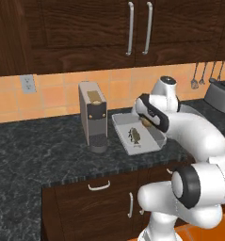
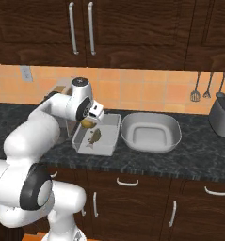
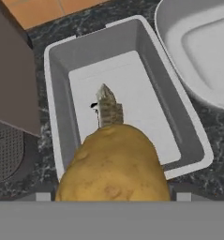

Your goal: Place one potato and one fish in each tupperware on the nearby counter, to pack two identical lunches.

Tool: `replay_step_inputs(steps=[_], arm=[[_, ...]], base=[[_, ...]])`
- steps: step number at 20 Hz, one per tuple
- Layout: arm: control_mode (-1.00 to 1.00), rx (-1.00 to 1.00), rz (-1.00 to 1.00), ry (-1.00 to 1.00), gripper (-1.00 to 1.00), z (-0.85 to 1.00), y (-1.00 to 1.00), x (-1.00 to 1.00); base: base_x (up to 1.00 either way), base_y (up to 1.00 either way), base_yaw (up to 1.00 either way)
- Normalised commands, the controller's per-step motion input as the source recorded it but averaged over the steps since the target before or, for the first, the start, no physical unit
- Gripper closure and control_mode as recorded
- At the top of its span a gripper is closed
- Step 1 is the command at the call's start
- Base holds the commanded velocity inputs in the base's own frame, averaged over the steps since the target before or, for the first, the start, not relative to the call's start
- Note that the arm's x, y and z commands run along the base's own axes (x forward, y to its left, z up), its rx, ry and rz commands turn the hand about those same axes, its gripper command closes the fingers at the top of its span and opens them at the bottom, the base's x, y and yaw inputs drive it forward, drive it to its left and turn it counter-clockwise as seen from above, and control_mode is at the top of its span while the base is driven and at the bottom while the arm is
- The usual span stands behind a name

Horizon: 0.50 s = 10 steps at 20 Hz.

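Observation:
My gripper (image 2: 88,120) is shut on a yellow-brown potato (image 3: 114,164), holding it just above the near end of the deep square-cornered tupperware (image 3: 57,98). A brownish fish (image 3: 108,107) lies on that box's floor, partly hidden behind the potato. From the left base view the potato (image 1: 146,122) peeks out behind my wrist over the box (image 1: 121,134), with the fish (image 1: 134,135) inside. The wider, rounded tupperware (image 2: 151,132) sits right beside the box on the dark counter (image 2: 189,160), with nothing in it.
A tall grey coffee machine (image 1: 92,115) stands directly left of the box, close to my hand. A silver toaster (image 2: 222,117) sits far right, with utensils (image 2: 196,89) hanging on the orange tiled wall. Dark cabinets run above.

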Motion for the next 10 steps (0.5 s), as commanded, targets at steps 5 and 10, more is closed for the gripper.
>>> replay_step_inputs(steps=[5, 10], arm=[[-1.0, 0.09, 0.0, -0.03, 1.0, -0.62, -0.07, 0.88], [-1.0, -0.1, 0.0, 0.0, 1.0, 0.0, -0.17, 0.71]], base=[[0.0, 0.0, 0.0], [0.0, 0.0, 0.0]])
